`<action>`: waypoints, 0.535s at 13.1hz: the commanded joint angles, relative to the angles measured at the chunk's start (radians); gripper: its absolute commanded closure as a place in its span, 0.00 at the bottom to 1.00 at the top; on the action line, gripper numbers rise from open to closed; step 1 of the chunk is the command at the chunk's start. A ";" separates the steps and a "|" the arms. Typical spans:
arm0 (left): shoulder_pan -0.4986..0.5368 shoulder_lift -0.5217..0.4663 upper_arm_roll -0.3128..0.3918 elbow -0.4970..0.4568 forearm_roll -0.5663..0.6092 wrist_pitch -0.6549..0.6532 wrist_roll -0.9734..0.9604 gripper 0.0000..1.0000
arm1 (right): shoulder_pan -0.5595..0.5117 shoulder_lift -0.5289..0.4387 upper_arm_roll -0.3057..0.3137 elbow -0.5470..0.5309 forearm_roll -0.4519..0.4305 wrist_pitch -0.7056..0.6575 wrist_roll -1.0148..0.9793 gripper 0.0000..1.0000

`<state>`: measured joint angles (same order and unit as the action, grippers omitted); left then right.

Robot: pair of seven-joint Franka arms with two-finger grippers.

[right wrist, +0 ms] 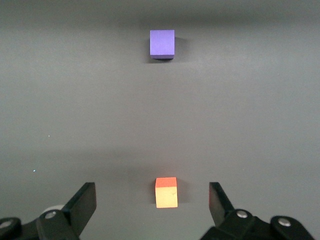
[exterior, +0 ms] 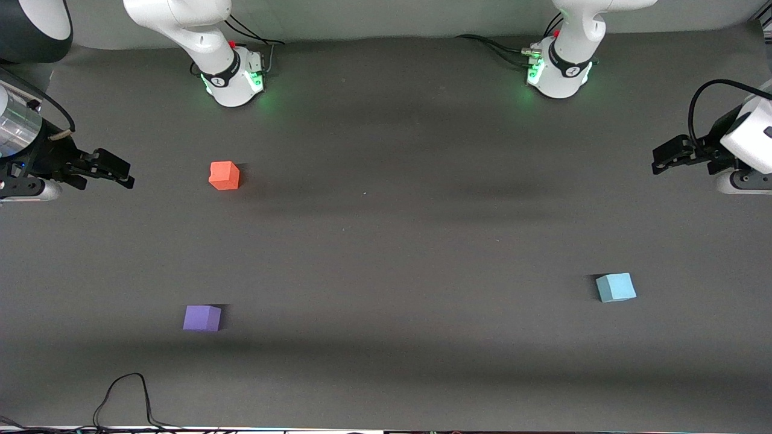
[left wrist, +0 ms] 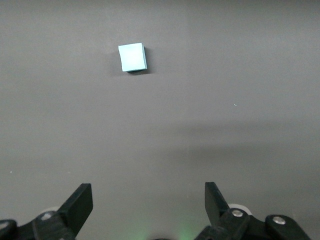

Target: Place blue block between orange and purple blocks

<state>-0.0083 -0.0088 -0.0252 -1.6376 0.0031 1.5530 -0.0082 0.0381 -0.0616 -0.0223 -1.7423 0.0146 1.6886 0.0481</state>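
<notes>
On the table [exterior: 386, 241], blue block [exterior: 616, 287] apart from the orange and purple ones, both hands apparently wide

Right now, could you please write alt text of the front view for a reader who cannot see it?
Three small cubes lie apart on a dark table: the blue block toward the left arm's end, the orange block and, nearer the camera, the purple block toward the right arm's end. The left gripper and right gripper wait open at the table's ends.
</notes>
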 commanded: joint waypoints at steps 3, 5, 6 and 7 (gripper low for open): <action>-0.019 0.010 0.008 0.025 -0.015 -0.037 -0.015 0.00 | 0.003 -0.026 -0.008 -0.019 -0.012 0.005 -0.024 0.00; -0.019 0.010 0.010 0.025 -0.014 -0.039 -0.009 0.00 | 0.003 -0.029 -0.008 -0.019 -0.012 0.005 -0.022 0.00; -0.013 0.012 0.010 0.021 -0.014 -0.034 -0.004 0.00 | 0.003 -0.030 -0.011 -0.017 -0.012 0.000 -0.022 0.00; -0.009 0.016 0.011 0.015 -0.011 -0.025 0.000 0.00 | 0.003 -0.035 -0.019 -0.017 -0.012 -0.009 -0.022 0.00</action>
<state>-0.0126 -0.0059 -0.0249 -1.6377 -0.0032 1.5395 -0.0081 0.0382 -0.0666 -0.0269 -1.7423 0.0146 1.6866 0.0476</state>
